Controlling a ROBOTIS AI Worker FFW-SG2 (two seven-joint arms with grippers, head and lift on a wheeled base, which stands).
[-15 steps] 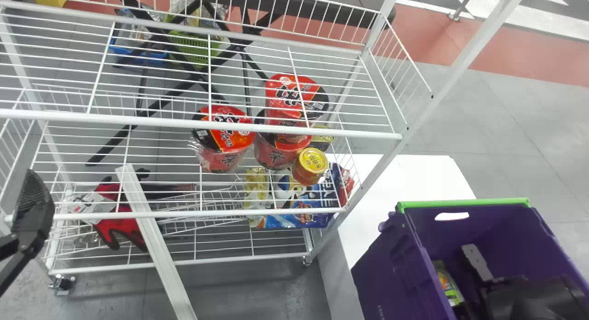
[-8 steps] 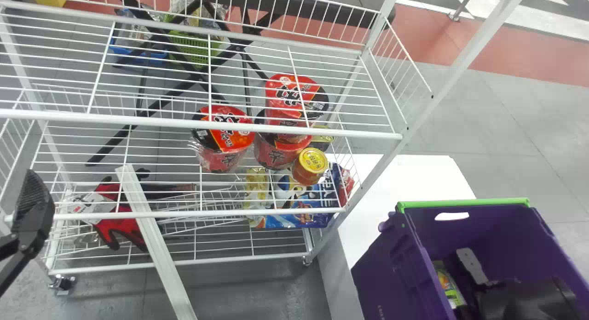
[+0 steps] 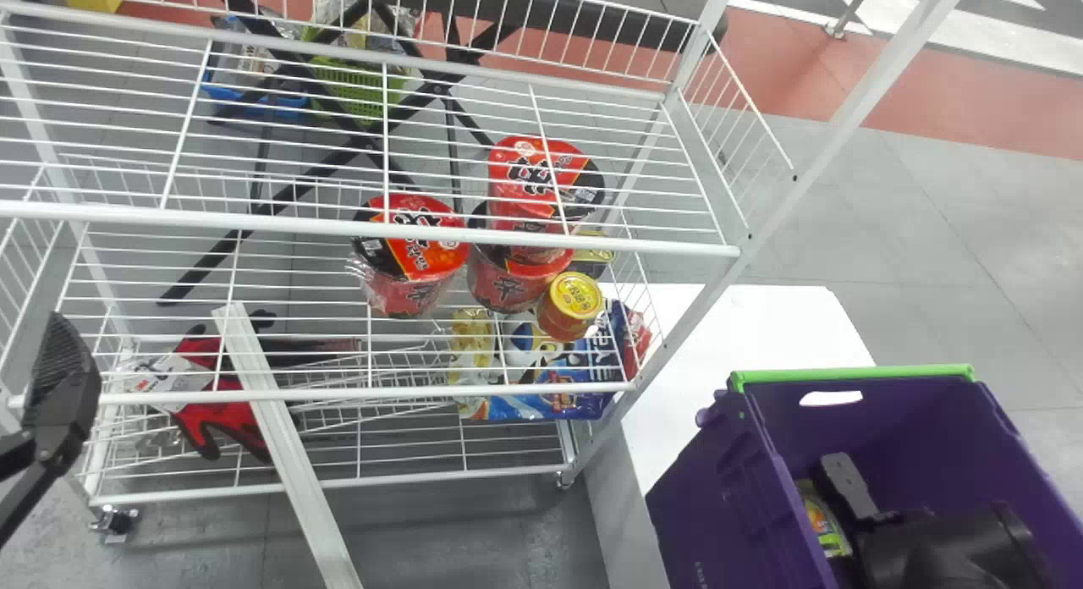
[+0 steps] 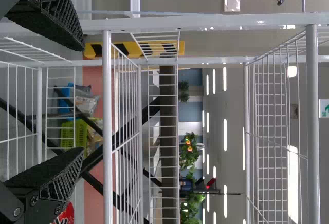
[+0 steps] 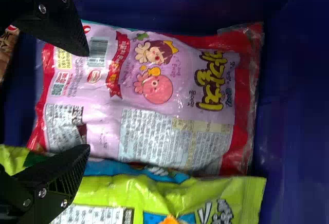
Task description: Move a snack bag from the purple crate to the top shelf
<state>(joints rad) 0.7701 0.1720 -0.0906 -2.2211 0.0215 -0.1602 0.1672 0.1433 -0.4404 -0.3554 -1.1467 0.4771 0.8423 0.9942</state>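
R end effector [image 3: 939, 542] shifted L, crate [image 3: 711, 504] w/ bags [image 5: 169, 93]

I see Korean lettering [image 5: 212, 80] on the pink bag [image 5: 175, 106] (a barcode [image 5: 99, 52] too) and green bag [image 5: 154, 190], black characters [image 3: 533, 176] on red cups [image 3: 419, 288].

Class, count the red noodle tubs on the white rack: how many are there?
3 visible in the head view: the left tub, the upper right tub, and the lower right tub it partly covers. More may be hidden.
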